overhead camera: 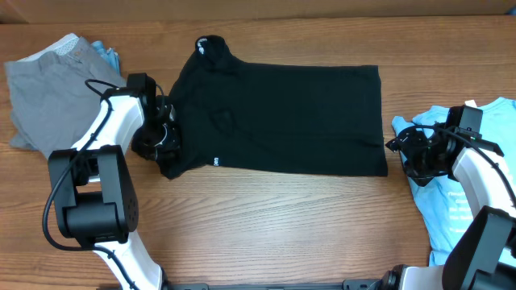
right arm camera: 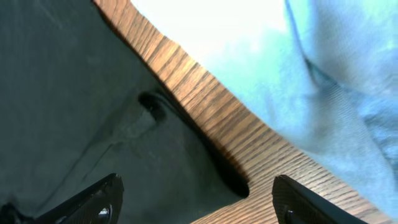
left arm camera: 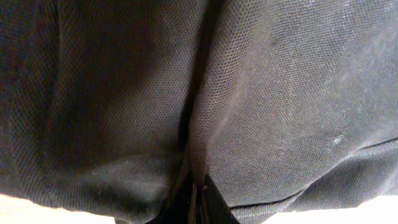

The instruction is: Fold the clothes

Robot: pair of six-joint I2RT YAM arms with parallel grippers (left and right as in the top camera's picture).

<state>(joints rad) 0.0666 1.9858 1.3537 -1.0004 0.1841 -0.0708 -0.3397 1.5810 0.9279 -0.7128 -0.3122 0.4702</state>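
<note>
A black shirt [overhead camera: 282, 117] lies spread flat across the middle of the wooden table [overhead camera: 282, 217]. My left gripper [overhead camera: 165, 138] is shut on the shirt's left edge; in the left wrist view the pinched black fabric [left arm camera: 199, 124] fills the frame above the closed jaws [left arm camera: 198, 205]. My right gripper [overhead camera: 399, 153] is open, just right of the shirt's lower right corner [right arm camera: 205, 174]. In the right wrist view its two fingertips [right arm camera: 196, 199] straddle that corner, apart from it. A light blue garment [overhead camera: 472, 185] lies under the right arm.
A grey garment [overhead camera: 52, 84] with a light blue piece behind it [overhead camera: 105, 55] lies at the far left. The light blue garment [right arm camera: 336, 81] reaches close to the black shirt's right edge, with a strip of bare wood [right arm camera: 217, 118] between them.
</note>
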